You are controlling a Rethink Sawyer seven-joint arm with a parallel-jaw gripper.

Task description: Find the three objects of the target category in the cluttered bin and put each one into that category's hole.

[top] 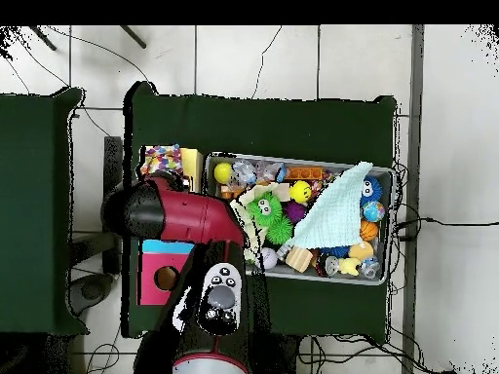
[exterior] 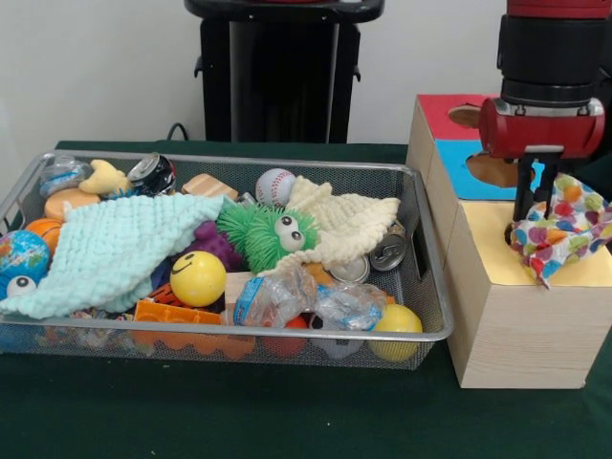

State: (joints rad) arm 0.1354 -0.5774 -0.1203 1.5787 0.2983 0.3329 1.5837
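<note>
My gripper (exterior: 534, 215) is shut on a multicoloured polka-dot cloth (exterior: 562, 229) and holds it just above the yellow top (exterior: 488, 253) of the largest wood-grain box. The cloth hangs over the spot where the hole lies, so the hole is hidden. In the overhead view the cloth (top: 161, 159) lies over the yellow top (top: 191, 166), and my arm (top: 175, 214) covers the gripper. The wire mesh bin (exterior: 239, 330) stands to the left of the box, full of clutter. A mint knit cloth (exterior: 115, 249) and a pale yellow knit cloth (exterior: 344, 225) lie on top in it.
Behind the yellow top are a blue-topped box (exterior: 469, 177) and a red-topped box (exterior: 440, 115), each with a hole. The bin also holds a green fuzzy toy (exterior: 263, 234), a yellow smiley ball (exterior: 198, 278), a baseball (exterior: 275, 186), cans and crushed plastic bottles (exterior: 287, 301).
</note>
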